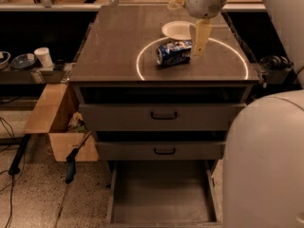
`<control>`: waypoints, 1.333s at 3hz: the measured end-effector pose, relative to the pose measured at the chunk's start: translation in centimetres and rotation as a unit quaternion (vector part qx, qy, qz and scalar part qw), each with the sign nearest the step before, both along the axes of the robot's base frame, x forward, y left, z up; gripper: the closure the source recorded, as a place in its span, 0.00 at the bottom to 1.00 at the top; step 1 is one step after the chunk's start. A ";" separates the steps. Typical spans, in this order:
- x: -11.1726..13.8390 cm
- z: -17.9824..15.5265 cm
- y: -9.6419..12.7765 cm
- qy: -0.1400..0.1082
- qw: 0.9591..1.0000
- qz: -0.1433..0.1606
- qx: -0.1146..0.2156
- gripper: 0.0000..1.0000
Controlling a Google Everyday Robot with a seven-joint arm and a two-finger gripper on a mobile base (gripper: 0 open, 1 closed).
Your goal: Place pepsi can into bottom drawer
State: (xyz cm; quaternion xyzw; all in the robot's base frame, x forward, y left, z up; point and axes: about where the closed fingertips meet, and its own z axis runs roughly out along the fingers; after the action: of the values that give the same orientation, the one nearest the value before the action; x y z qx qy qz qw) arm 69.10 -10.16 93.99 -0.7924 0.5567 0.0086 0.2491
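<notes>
Camera view has the gripper (199, 44) poised at the right end of the pepsi can (174, 52), its grip width unclear, the can lying sideways near the middle of the cabinet top (114, 51), and the bottom drawer (161, 194) pulled open below, ready to take it.

Cabinet top (118, 46): smooth brown surface with a faint sheen. Pepsi can (173, 52): glossy printed blue metal, dented, silver end. Bottom drawer (161, 194): matt grey metal with a smooth flat floor. Bowl (176, 30): smooth, white, slightly glossy. Gripper (199, 42), just right of the can over the top: cream, smooth, plastic-looking. Box (47, 113) beside the cabinet: plain matt cardboard.
</notes>
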 end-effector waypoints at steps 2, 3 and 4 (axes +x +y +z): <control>1.0 -4.2 0.0 0.022 1.000 0.000 -0.019 0.00; 4.6 -8.3 -0.1 0.031 0.999 -0.003 -0.027 0.00; 7.3 -11.5 0.2 0.043 0.999 -0.005 -0.029 0.04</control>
State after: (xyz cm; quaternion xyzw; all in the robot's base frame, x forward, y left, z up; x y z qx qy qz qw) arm 76.37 -9.98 82.48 -0.7952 0.5712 0.0256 0.2020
